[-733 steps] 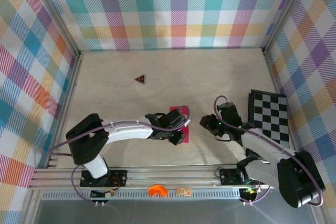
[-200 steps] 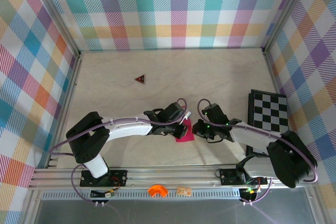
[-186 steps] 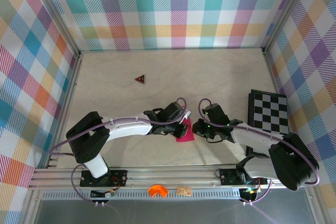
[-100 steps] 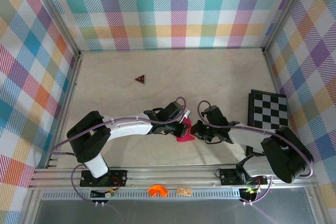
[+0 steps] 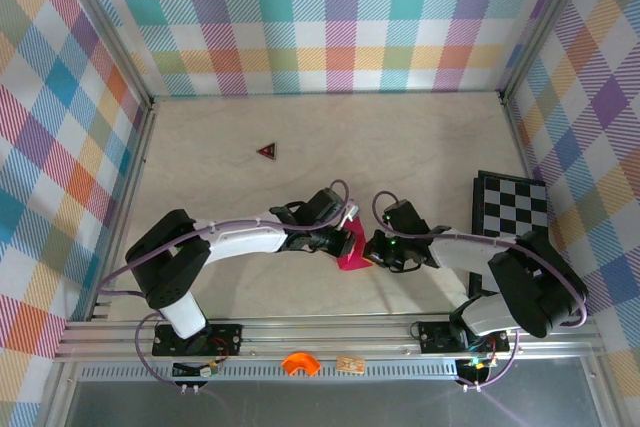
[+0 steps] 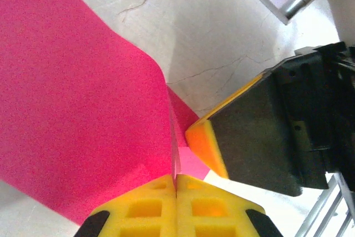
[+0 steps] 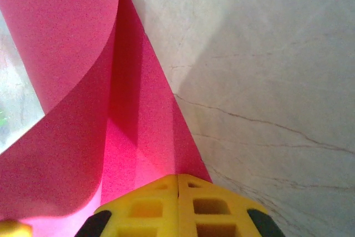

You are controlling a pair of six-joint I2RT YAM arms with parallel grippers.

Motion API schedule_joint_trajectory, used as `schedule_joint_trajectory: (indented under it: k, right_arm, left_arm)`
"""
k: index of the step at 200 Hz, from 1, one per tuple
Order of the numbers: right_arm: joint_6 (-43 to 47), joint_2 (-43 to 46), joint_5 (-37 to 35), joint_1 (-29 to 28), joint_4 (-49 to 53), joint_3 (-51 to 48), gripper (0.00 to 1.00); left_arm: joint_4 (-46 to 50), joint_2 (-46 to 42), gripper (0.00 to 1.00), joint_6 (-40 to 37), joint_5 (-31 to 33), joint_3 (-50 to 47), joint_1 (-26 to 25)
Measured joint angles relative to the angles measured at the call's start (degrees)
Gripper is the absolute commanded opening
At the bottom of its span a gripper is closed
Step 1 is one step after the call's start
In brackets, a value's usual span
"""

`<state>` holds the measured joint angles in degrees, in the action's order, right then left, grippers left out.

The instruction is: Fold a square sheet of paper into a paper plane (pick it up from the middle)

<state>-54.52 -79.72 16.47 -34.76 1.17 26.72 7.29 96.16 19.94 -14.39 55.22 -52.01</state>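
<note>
Desk point(image 5: 420, 147) first: the pink paper point(image 5: 352, 251) sits curled up near its front middle, held between your two hands. Your left hand point(image 6: 176, 181) is pinched shut on the paper, and your right hand point(image 7: 178, 180) is pinched shut on it too. Move both hands slowly, line up the edges evenly, then press the fold flat.
</note>
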Motion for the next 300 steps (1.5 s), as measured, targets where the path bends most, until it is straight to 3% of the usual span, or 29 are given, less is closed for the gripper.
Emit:
schedule_joint_trajectory:
  k: [138,300]
  right_arm:
    - [0.42,0.04,-0.2,0.0,1.55,0.63,0.04]
    - [0.59,0.04,-0.2,0.0,1.9,0.72,0.04]
  left_arm:
    - [1.73,3.8,0.01,-1.33,-2.25,-0.02,3.58]
    - [2.25,4.72,0.01,-1.25,1.62,-0.02,3.56]
